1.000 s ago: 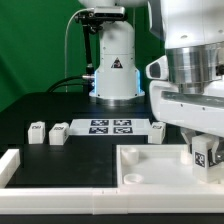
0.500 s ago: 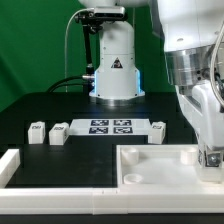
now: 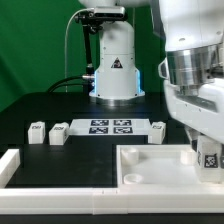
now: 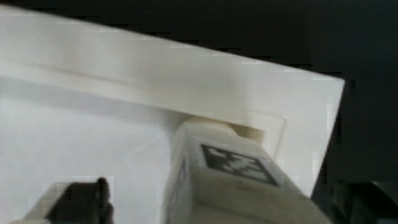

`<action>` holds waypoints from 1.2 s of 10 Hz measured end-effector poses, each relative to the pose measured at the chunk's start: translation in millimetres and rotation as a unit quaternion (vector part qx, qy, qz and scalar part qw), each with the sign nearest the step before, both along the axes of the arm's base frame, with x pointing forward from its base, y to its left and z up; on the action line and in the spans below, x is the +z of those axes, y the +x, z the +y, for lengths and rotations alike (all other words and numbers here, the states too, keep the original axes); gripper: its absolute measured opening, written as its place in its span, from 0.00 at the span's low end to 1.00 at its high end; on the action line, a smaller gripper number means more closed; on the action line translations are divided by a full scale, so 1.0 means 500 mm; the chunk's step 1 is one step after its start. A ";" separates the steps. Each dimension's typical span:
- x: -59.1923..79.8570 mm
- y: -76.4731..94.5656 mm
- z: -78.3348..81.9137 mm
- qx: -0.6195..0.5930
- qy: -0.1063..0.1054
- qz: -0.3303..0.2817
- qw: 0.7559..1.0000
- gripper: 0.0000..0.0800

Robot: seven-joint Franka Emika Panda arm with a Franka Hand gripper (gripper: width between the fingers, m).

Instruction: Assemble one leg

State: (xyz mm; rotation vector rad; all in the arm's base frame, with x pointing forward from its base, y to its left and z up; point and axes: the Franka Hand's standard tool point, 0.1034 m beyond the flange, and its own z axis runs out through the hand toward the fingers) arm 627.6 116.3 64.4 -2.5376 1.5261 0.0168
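Observation:
My gripper (image 3: 208,148) is open around a leg (image 3: 210,156), a small white block whose black-and-white tag faces the exterior camera. The leg stands upright at the near right corner of the large white panel (image 3: 150,165). In the wrist view the leg (image 4: 222,170) stands between my dark fingers (image 4: 80,200), its far end at a corner socket (image 4: 254,126) of the panel (image 4: 89,110). I cannot tell how deep it sits. Three more legs lie on the black table: two at the exterior view's left (image 3: 37,131) (image 3: 59,132) and one (image 3: 158,131) right of the marker board.
The marker board (image 3: 111,126) lies flat at the table's middle in front of the robot base (image 3: 115,70). A white raised rail (image 3: 10,163) runs along the front left. A round socket (image 3: 135,179) shows at the panel's near corner.
The gripper has opened and twisted back at the wrist around the leg; the leg's tag faces the camera again. The loose legs have not moved.

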 end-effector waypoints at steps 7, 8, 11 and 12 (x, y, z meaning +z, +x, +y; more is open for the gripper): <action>-0.003 -0.001 0.010 0.395 -0.058 -0.060 0.915 0.81; -0.006 -0.003 0.009 0.460 -0.070 -0.068 0.882 0.81; -0.006 -0.003 0.007 0.482 -0.073 -0.070 0.870 0.66; -0.006 -0.003 0.007 0.482 -0.073 -0.070 0.870 0.49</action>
